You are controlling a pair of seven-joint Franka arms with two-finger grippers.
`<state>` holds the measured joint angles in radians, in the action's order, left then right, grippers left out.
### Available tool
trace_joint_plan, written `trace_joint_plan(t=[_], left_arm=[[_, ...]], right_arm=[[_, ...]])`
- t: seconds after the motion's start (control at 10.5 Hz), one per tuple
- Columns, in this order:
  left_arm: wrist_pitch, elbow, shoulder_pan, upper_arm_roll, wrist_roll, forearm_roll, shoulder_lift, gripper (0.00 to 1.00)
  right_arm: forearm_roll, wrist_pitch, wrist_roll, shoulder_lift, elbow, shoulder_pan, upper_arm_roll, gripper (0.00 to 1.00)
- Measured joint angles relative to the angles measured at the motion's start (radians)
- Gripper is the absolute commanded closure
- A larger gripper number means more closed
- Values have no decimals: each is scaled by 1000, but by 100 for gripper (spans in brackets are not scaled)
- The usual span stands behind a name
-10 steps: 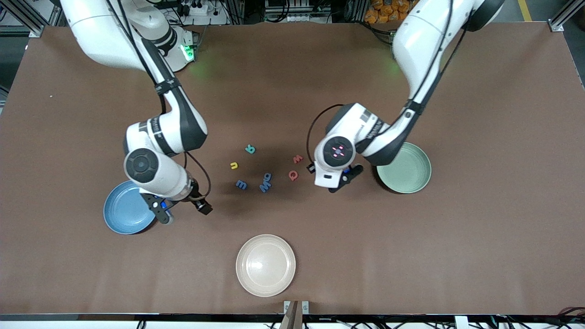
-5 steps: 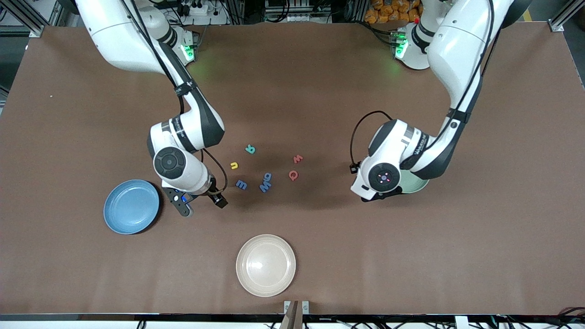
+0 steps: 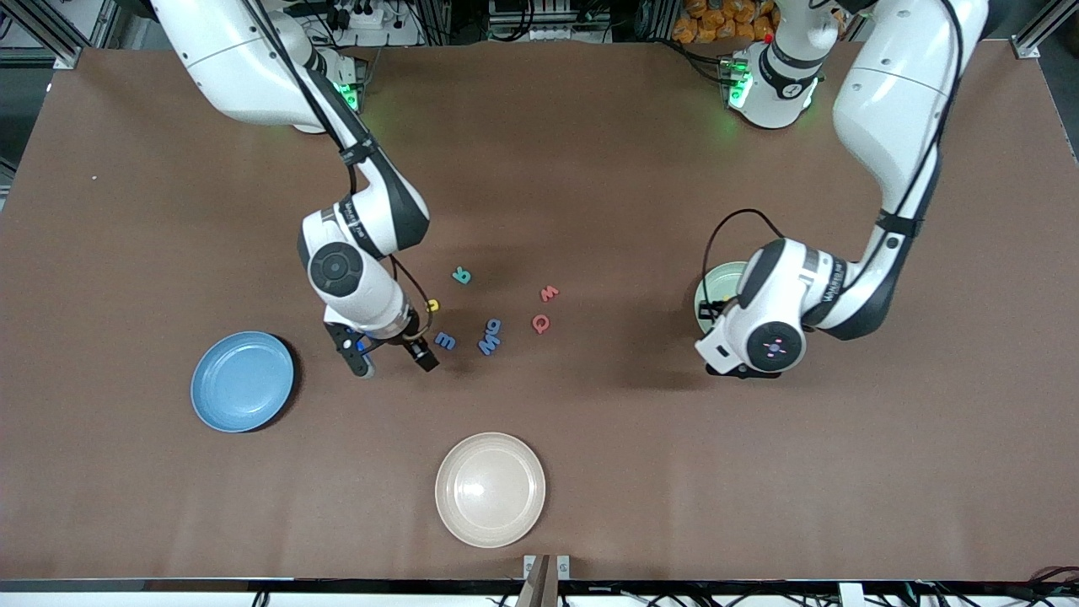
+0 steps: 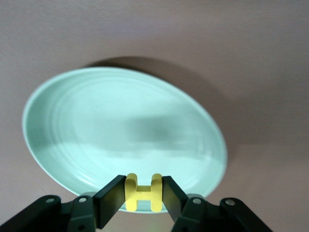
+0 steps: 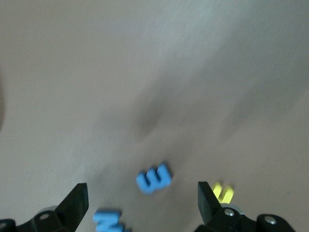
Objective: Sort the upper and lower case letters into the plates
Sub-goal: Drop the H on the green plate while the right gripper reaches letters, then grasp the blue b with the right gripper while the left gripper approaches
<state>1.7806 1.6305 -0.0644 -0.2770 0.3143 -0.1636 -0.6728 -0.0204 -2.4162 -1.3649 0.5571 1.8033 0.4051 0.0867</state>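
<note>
A brown desk (image 3: 590, 472) is shown from above with two white robot arms reaching in.

The left pincer (image 4: 144, 195) is closed on a small yellow letter H (image 4: 143, 192), held by its two outer edges over the rim of the pale green plate (image 4: 63, 121). In the front view that plate (image 3: 712, 291) is mostly hidden under the left arm's wrist, at that arm's end of the desk.

The right pincer (image 5: 142, 203) is open and empty, hanging over the loose letters near the middle of the desk. A blue letter (image 5: 153, 178) and a yellow letter (image 5: 223, 192) are seen just below it, and another blue piece (image 5: 107, 221) is cut off at the picture's edge.

On the desk, a teal letter (image 3: 461, 275), two red letters (image 3: 549, 293) and a blue cluster (image 3: 489, 335) lie close together. How many pieces are in the cluster cannot be made out.

The blue plate (image 3: 242, 393) sits at the right arm's end and looks empty; a cream plate (image 3: 490, 490) lies nearest the camera.

The letters appear light and flat, probably soft foam, so they are likely best pinched across opposite edges and could slide when nudged.
</note>
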Motion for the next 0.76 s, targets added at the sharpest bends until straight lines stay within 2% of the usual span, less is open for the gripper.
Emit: trace_joint_plan(t=[0.19, 0.29, 0.48, 0.76], left_arm=[[5, 3, -4, -15, 9, 22, 1, 0], [8, 1, -16, -19, 42, 73, 5, 0], [17, -9, -30, -22, 140, 202, 16, 0], [94, -31, -123, -26, 405, 279, 16, 0]], right_arm=[[1, -7, -8, 5, -9, 60, 4, 0], [22, -7, -8, 22, -27, 84, 5, 0], [173, -9, -15, 85, -65, 122, 13, 0], [263, -21, -15, 132, -81, 131, 80, 0]])
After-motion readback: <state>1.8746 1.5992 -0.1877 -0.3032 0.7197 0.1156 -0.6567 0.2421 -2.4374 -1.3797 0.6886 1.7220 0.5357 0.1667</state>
